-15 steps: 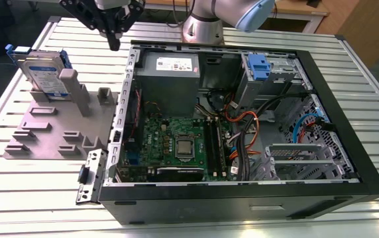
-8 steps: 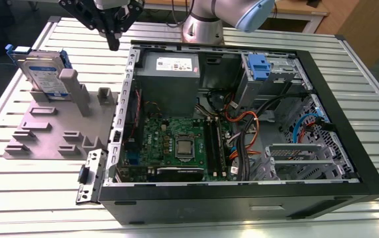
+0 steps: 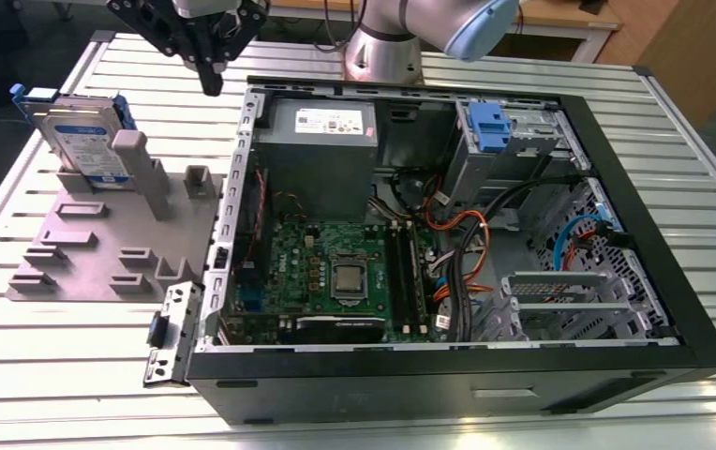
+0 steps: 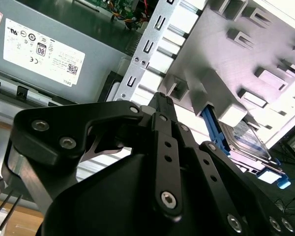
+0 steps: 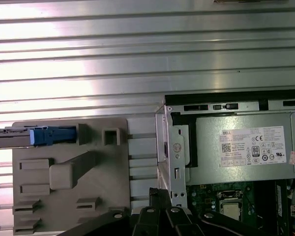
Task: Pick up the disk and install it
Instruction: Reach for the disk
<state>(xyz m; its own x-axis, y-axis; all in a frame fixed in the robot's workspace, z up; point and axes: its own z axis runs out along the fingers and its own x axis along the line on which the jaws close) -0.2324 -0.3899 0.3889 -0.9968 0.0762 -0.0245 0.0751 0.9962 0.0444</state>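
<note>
The disk (image 3: 83, 131) stands upright in a slot at the far end of a grey fixture (image 3: 83, 248), on the exterior view's left; its silver body, white-and-blue label and blue bracket show. My gripper (image 3: 212, 86) hangs above the table between the fixture and the open computer case (image 3: 458, 380), shut, with nothing in it. It is to the right of the disk and apart from it. In both wrist views the disk (image 4: 246, 137) (image 5: 19, 136) sits on the fixture (image 4: 226, 64) (image 5: 69, 196), beyond the gripper (image 4: 160, 98) (image 5: 160, 192).
The case lies open on the slatted metal table (image 3: 33, 347), showing a motherboard (image 3: 333, 272), cables and a grey power supply (image 3: 320, 141) (image 4: 39, 49) (image 5: 246, 152). A drive bay with a blue latch (image 3: 489, 127) sits at its far right corner. The arm's base (image 3: 383, 47) stands behind.
</note>
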